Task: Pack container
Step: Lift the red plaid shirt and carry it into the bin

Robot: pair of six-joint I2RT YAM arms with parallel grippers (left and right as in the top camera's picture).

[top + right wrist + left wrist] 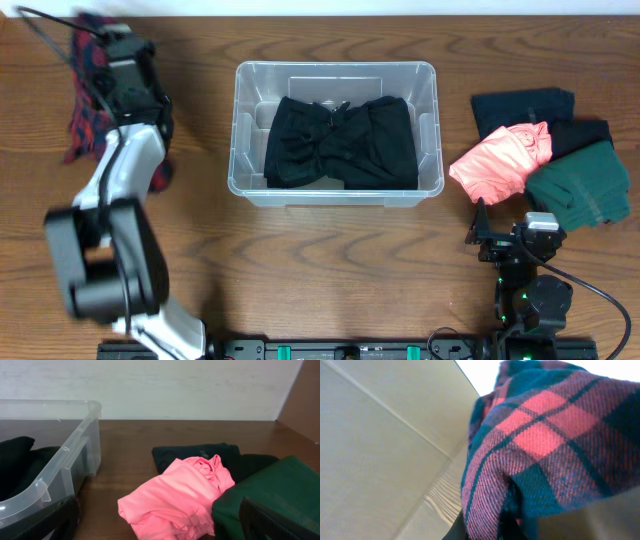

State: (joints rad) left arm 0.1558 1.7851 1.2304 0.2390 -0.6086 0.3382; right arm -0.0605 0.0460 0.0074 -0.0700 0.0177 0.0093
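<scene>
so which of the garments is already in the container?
The black garment: it alone lies inside the clear container. The plaid one is at the far left; the pink, green and dark ones lie on the table right of the container.

**Clear plastic, soft cloth, grained wood**

The container, near the table's centre, is clear, glossy plastic with a smooth rim that catches the light. The black garment inside it is matt, soft cloth lying in creases. The table is brown wood with a visible grain and a low sheen. At ten o'clock, the plaid cloth is a coarse, matt woven twill, and the left wrist view shows its checks plainly. At three o'clock lie a pink garment of smooth, fine knit, a dark green garment of thicker matt fabric and a near-black garment, also matt. The left arm has a smooth white and black casing.
</scene>
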